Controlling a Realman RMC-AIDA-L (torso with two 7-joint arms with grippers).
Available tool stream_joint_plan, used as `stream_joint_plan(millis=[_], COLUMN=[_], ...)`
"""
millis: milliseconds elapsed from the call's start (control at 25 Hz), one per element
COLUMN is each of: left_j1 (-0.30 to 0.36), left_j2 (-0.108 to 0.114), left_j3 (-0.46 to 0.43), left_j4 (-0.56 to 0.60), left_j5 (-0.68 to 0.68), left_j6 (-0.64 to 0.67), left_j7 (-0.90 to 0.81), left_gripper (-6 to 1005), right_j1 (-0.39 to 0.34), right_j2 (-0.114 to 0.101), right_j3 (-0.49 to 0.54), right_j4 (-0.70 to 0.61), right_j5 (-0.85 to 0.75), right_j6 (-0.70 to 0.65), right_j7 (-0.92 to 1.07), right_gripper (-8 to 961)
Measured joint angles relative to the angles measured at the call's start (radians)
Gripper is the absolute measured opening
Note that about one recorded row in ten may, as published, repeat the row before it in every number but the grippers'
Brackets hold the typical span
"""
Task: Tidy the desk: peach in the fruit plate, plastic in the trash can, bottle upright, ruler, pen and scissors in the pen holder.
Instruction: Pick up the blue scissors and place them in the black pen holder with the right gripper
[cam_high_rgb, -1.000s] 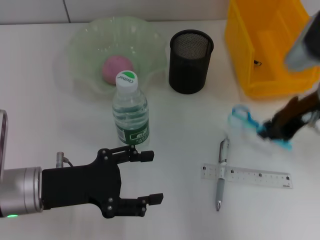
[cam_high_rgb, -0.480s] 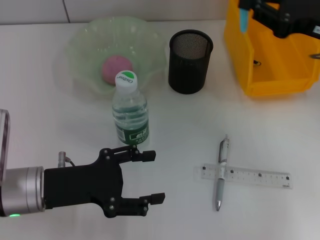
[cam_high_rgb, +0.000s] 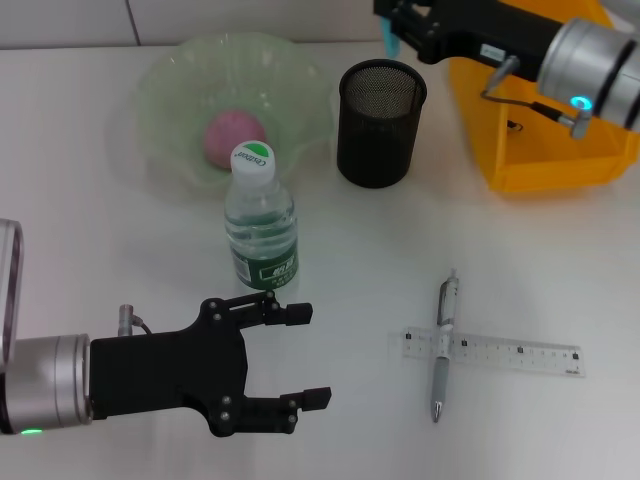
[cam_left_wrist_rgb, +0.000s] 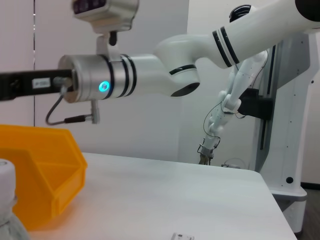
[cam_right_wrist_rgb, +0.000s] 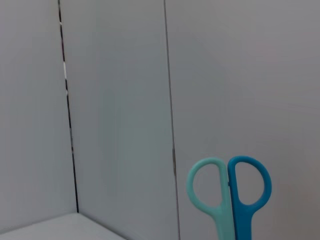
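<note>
Head view: your right gripper (cam_high_rgb: 392, 30) is raised at the far edge of the desk (cam_high_rgb: 400, 240), just above and behind the pen holder (cam_high_rgb: 381, 122). A sliver of the scissors (cam_high_rgb: 386, 41) hangs from its tip, so it is clamped on them. Your left gripper (cam_high_rgb: 306, 355) lies low at the near left with its two fingers spread wide and nothing between them. The bottle (cam_high_rgb: 261, 218) stands upright just beyond its upper finger. The peach (cam_high_rgb: 233, 136) sits inside the fruit plate (cam_high_rgb: 165, 75), directly behind the bottle. The trash can (cam_high_rgb: 545, 110) stands at the far right, beside the pen holder; you cannot see the plastic anywhere. The pen (cam_high_rgb: 443, 346) lies crosswise over one end of the ruler (cam_high_rgb: 487, 352) on the near right of the desk, both flat.

Left wrist view: you see the right arm (cam_left_wrist_rgb: 165, 75) reaching across above the desk, the trash can corner (cam_left_wrist_rgb: 42, 172) below it, and the bottle cap (cam_left_wrist_rgb: 7, 175) at the edge.

Right wrist view: the scissors' two loop handles (cam_right_wrist_rgb: 230, 192), one pale, one deeper blue, stand closed together against a plain grey wall (cam_right_wrist_rgb: 115, 100).
</note>
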Motion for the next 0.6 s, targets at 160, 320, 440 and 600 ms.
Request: stream_joint_plan(millis=[160,320,440,600], left_j1=[0.0,0.004,0.006,0.004], left_j2=[-0.001,0.0,0.001,0.001], left_j3=[-0.001,-0.002,-0.002,-0.001], left_j4=[0.0,0.0,0.0,-0.008], left_j5=[0.0,0.0,0.0,0.0], left_j6=[0.002,0.004,0.005,0.006], left_j7=[0.0,0.002,0.006,0.01], left_gripper=[812,811,811,812], right_j1=[0.016,0.01,0.003,0.003], right_j2=[0.004,0.006,0.006,0.006], right_j3=[-0.029,-0.033,-0.031,-0.026], right_j4=[0.021,0.036,0.064,0.077], right_j5=[0.002,0.004,0.005,0.005], right_j6=[0.032,0.034,0.044,0.052], right_j7=[-0.002,-0.003,-0.027,-0.045], right_gripper=[255,260,265,270])
